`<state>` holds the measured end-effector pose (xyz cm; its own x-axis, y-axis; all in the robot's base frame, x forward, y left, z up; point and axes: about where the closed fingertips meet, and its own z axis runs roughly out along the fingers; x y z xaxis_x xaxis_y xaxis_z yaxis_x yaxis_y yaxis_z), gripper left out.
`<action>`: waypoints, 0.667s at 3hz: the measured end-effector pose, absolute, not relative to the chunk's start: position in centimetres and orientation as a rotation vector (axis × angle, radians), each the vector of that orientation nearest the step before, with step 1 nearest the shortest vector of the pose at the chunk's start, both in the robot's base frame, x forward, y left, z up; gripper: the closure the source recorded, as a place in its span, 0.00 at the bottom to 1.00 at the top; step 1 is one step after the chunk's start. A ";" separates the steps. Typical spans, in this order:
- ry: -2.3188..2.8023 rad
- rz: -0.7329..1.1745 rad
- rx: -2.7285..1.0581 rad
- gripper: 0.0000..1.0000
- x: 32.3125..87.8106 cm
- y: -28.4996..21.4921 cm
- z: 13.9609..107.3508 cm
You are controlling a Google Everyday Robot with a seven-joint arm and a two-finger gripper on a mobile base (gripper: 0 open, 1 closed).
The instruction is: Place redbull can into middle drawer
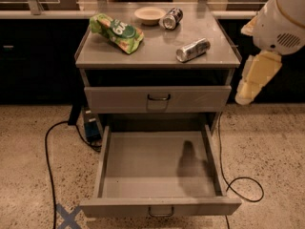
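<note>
The redbull can (193,50) lies on its side on the right part of the cabinet top (152,56). The middle drawer (159,207) is pulled fully out below and holds nothing. The upper drawer (157,99) is pushed in. My arm hangs at the right edge of the view. Its cream-coloured end, the gripper (256,78), hangs beside the cabinet's right side. It is to the right of the can and higher than it, and touches nothing.
A green snack bag (116,31), a pale bowl (149,15) and a darker can (171,18) lie on the back of the cabinet top. Black cables (47,142) run over the speckled floor on both sides. A blue tape cross (66,217) marks the floor at the front left.
</note>
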<state>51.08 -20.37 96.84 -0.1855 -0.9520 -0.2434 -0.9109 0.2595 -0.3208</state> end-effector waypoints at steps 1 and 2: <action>2.157 -0.135 -1.657 0.00 56.6 -20.2 94.8; 2.204 -0.162 -1.673 0.00 62.8 -20.0 91.6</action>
<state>62.76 -19.96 91.55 -0.2287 -0.9485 -0.2190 -0.9062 0.2896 -0.3080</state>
